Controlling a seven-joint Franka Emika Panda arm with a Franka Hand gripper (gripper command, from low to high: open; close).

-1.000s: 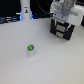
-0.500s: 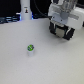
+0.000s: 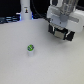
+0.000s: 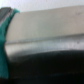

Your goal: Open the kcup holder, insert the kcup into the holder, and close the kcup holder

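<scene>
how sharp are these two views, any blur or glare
Exterior view: soft and low-res, yet the kcup reads clearly on the evenly lit white table, and the gripper looks smeared. Wrist view: heavily blurred, a grey surface with soft sheen fills it.

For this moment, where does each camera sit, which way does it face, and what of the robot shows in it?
Exterior view: off the arm, raised, looking down on the pale table; the kcup stands alone, and the gripper hangs at the exterior view's upper right.
Wrist view: on the wrist, pressed close to a blurred grey-and-black surface that I cannot identify; a teal edge shows beside it.
Shared: nothing can be matched with confidence.
</scene>
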